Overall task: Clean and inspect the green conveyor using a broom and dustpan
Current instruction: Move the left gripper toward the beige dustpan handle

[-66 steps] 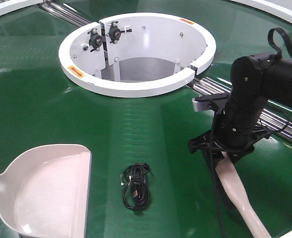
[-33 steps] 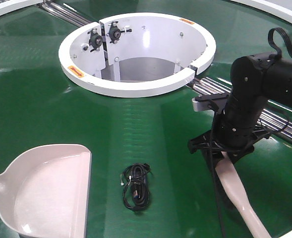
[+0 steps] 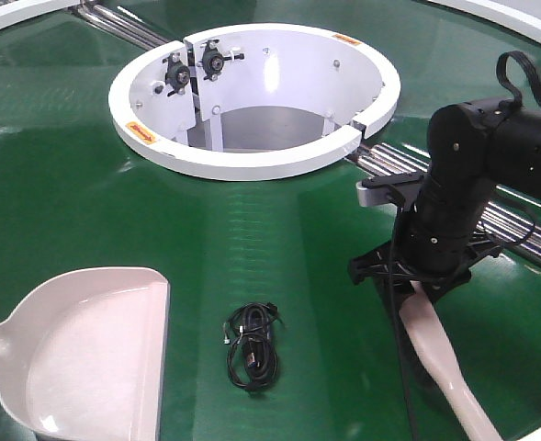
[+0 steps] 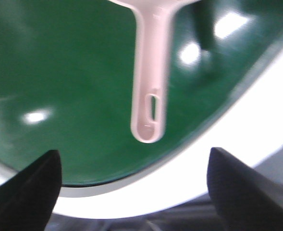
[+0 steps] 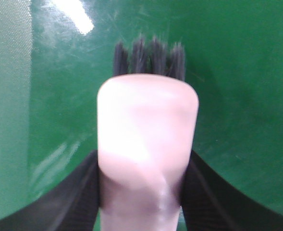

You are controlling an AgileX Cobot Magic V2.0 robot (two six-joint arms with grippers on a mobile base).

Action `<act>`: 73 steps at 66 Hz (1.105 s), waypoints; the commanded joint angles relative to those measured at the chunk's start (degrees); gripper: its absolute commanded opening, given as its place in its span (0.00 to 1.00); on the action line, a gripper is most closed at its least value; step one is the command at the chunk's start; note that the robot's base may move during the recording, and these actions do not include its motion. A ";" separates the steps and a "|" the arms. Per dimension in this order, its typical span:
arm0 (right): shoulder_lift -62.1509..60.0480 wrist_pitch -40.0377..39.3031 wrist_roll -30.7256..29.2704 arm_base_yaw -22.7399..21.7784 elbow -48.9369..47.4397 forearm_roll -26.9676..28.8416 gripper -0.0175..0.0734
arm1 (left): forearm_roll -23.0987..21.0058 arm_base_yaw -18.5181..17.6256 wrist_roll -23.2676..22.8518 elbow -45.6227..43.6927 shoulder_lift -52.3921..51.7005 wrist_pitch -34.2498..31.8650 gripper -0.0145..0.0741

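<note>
- Two tools are in play. The broom (image 3: 438, 354) is clamped in your right hand (image 5: 143, 192), and the dustpan (image 3: 95, 358) lies free at the near left of the green conveyor (image 3: 68, 202), your worktop.
- The broom sits on the right side, close to the steel rollers (image 3: 385, 165). Its dark bristles show beyond the pale head, but I cannot tell if they touch the belt.
- Your left hand (image 4: 139, 192) is spread apart and empty. It is in line with the dustpan handle and not touching it.
- A black cable bundle (image 3: 252, 344) lies between the dustpan and the broom.
- I judge that sweeping is only about to start. Next, close the left hand on the handle, then push the bundle leftward to the pan's flat edge. Its loose loops may snag on the bristles.
</note>
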 commanded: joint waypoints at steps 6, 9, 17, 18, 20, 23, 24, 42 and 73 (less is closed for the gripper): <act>-2.81 3.44 -0.16 -0.08 -1.20 -0.40 0.18 | 2.35 0.03 -4.07 -8.67 11.75 7.25 0.81; -2.81 3.47 -0.16 -0.08 -1.20 -0.40 0.18 | 2.35 0.03 -5.72 -10.30 14.16 7.25 0.81; -2.81 3.47 -0.16 -0.08 -1.20 -0.40 0.18 | 2.35 0.03 -6.91 -13.36 20.14 7.25 0.81; -2.81 3.47 -0.16 -0.08 -1.20 -0.40 0.18 | 2.35 0.03 -6.91 -13.49 20.73 7.25 0.81; -2.81 3.47 -0.16 -0.08 -1.20 -0.40 0.18 | 2.35 0.03 -6.91 -13.81 21.85 7.25 0.81; -2.81 3.47 -0.16 -0.08 -1.20 -0.40 0.18 | 2.35 0.08 -6.91 -14.14 23.53 7.25 0.81; -2.81 3.47 -0.16 -0.08 -1.20 -0.40 0.18 | 2.35 0.08 -6.96 -14.14 23.96 7.25 0.81; -2.81 3.47 -0.16 -0.08 -1.20 -0.40 0.18 | 1.86 3.05 -7.97 -14.14 28.75 7.25 0.81; -2.81 3.47 -0.16 -0.08 -1.20 -0.40 0.18 | 5.35 5.40 -7.97 -14.14 37.56 7.05 0.81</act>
